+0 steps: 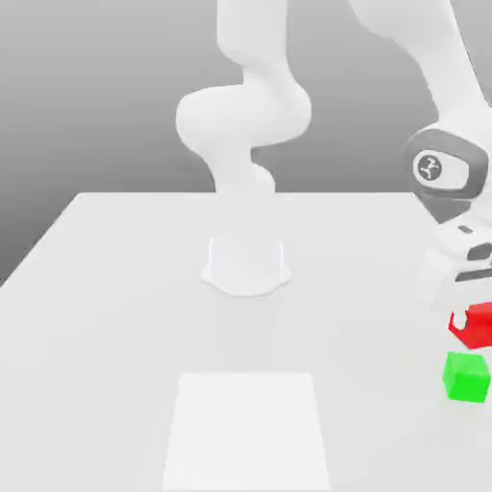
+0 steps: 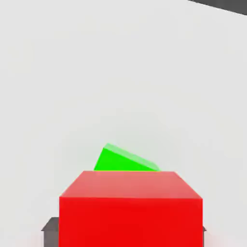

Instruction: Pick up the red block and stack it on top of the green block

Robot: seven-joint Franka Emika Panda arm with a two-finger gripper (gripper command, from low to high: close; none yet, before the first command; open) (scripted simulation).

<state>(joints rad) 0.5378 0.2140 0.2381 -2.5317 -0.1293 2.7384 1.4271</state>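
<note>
Starting at the exterior view's left, the pale surface (image 1: 106,288) stretches bare toward the middle, where the white arm's round base (image 1: 246,264) stands with the arm's first links rising above it. Nearer the camera from the base, a lighter square patch (image 1: 248,428) lies flat on the surface. Further toward the exterior view's right, the arm bends over and comes down to its hand, whose gripper (image 1: 471,309) sits at the frame's edge. The jaws are clamped on the red block (image 1: 473,325), which hangs clear of the surface and is turned a little. Just below it in that view, the green block (image 1: 466,376) rests on the surface, with a narrow gap between the two cubes. In the hand view, the red block (image 2: 130,210) sits large in the foreground with dark finger pads (image 2: 49,226) peeking out on either side of it, and the green block (image 2: 123,160) shows partly beyond its top edge, lying on the plain surface (image 2: 120,72).
</note>
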